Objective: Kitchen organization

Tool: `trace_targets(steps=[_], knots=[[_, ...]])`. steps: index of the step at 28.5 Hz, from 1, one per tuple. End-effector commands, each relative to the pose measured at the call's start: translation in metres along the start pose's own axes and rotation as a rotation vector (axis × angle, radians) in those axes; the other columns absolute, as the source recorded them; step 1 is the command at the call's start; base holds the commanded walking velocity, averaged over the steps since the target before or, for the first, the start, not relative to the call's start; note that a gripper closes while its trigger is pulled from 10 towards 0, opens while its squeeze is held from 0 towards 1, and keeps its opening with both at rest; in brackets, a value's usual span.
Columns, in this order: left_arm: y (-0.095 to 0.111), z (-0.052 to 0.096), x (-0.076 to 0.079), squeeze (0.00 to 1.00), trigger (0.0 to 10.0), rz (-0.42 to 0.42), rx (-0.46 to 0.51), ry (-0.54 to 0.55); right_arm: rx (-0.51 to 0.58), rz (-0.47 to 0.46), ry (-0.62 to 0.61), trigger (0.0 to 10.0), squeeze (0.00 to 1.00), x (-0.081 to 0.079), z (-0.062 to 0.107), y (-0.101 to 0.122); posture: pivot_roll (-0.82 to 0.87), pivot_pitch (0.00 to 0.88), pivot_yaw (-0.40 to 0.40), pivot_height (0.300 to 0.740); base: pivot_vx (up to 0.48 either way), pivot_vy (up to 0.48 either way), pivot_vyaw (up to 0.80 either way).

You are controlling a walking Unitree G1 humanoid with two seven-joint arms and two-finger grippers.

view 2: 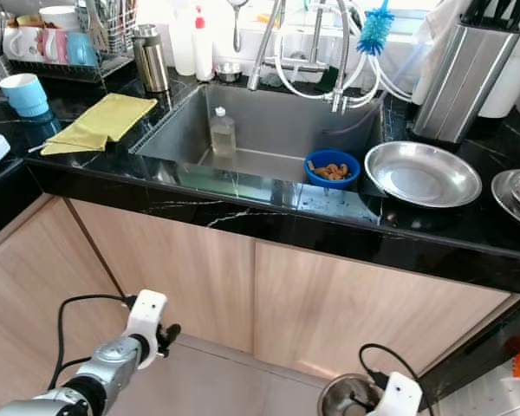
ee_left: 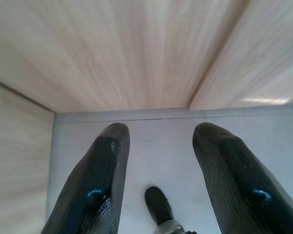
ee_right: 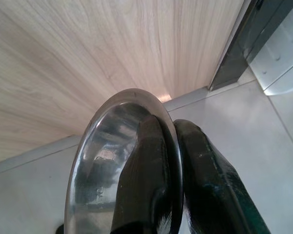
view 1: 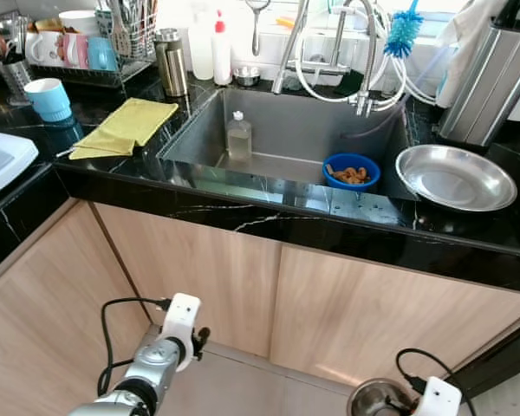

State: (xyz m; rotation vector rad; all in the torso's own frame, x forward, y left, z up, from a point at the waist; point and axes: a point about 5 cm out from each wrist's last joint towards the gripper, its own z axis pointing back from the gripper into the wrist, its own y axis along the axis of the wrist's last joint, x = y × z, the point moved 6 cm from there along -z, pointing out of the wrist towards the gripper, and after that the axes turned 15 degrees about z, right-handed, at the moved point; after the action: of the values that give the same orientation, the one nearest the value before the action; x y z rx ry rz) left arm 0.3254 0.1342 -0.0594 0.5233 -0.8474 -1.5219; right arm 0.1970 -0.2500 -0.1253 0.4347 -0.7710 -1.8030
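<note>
Kitchen floor, right gripper [ee_right: 168,161] clamping steel bowl [ee_right: 102,161] rim

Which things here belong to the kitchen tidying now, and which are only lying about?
Job: steel bowl clamped in the right tool; steel plate on the counter; sink.
Lying about: yellow cloth, blue bowl of food, blue cup, knife block.
</note>
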Motion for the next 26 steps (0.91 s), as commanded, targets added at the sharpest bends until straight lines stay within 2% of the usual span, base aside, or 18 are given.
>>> trace_targets(steps=[1,9,11,13,17,20,26], knots=[[0.005,-0.002,0.002,0.0,10.0,-0.03,-0.013,-0.01,0.014,-0.02,-0.012,10.0,0.0,0.0,0.0,0.002,-0.09,0.0,0.061,0.74,0.0,0.0,0.0],[0.014,-0.006,0.02,0.0,10.0,-0.073,-0.012,-0.062,0.021,-0.084,-0.047,10.0,0.0,0.003,0.005,-0.007,-0.14,0.0,0.094,0.74,0.0,0.0,0.0],[0.015,-0.007,0.026,0.0,10.0,-0.063,-0.006,-0.072,0.009,-0.089,-0.051,10.0,0.0,0.007,0.007,-0.014,-0.13,0.0,0.084,0.74,0.0,0.0,0.0],[0.016,-0.008,0.029,0.0,10.0,-0.037,0.004,-0.074,-0.032,-0.077,-0.049,10.0,0.0,0.015,0.012,-0.03,-0.09,0.0,0.034,0.74,0.0,0.0,0.0],[0.013,-0.007,0.025,0.0,10.0,0.012,0.01,-0.052,-0.07,-0.033,-0.033,10.0,0.0,0.023,0.016,-0.042,-0.06,0.0,-0.012,0.74,0.0,0.0,0.0],[0.001,-0.004,0.017,0.0,10.0,0.043,-0.004,-0.021,-0.093,-0.023,-0.035,10.0,0.0,0.034,0.02,-0.051,-0.04,0.0,-0.052,0.74,0.0,0.0,0.0],[-0.014,-0.001,0.012,0.0,10.0,0.039,-0.035,-0.006,-0.101,-0.008,-0.031,10.0,0.0,0.042,0.02,-0.051,-0.03,0.0,-0.062,0.74,0.0,0.0,0.0]])
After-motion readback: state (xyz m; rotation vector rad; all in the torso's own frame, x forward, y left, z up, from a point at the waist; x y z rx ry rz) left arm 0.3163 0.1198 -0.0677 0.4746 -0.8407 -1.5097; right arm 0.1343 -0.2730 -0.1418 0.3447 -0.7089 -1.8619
